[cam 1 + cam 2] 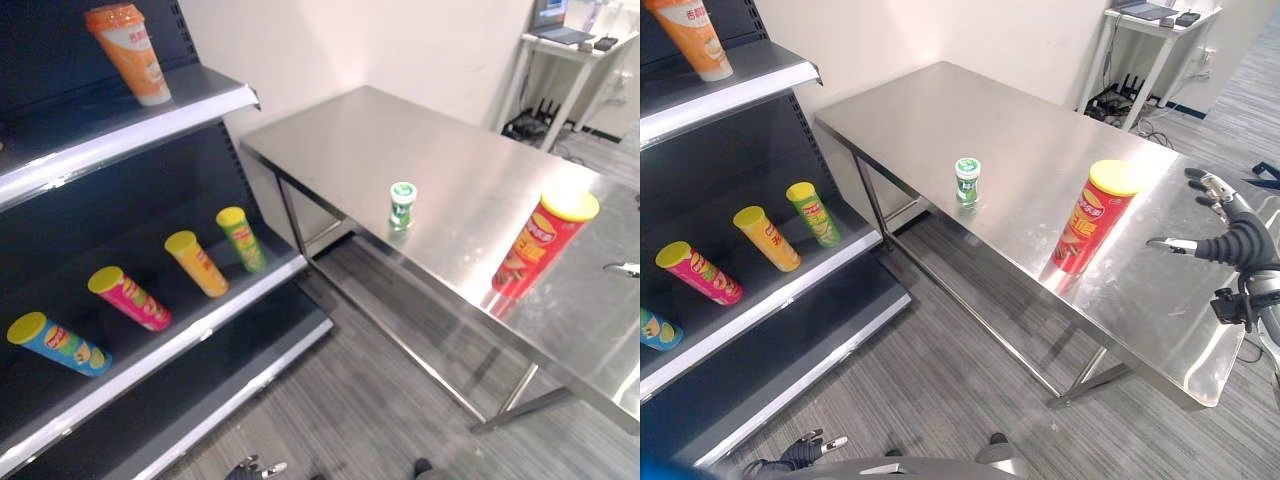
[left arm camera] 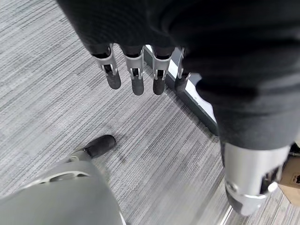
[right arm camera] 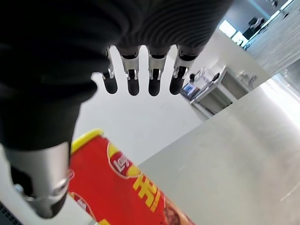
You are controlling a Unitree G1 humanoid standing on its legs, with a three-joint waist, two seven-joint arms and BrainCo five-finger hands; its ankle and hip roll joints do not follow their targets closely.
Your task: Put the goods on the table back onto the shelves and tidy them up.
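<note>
- Red chip can (image 1: 1092,217) with a yellow lid stands upright on the steel desk (image 1: 1040,120), long axis vertical, near the front edge.
- Small green bottle (image 1: 967,181) stands upright, well apart.
- Right hand (image 1: 1225,235) is spread wide beside the can, apart from it.
- Left hand (image 2: 136,75) hangs relaxed above the floor (image 2: 47,93), holding nothing.

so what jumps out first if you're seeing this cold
A tall red can with a yellow lid stands upright on the steel table, the right hand open beside it. A small green bottle stands near the table's front edge, and four cans stand on the dark shelf.
</note>
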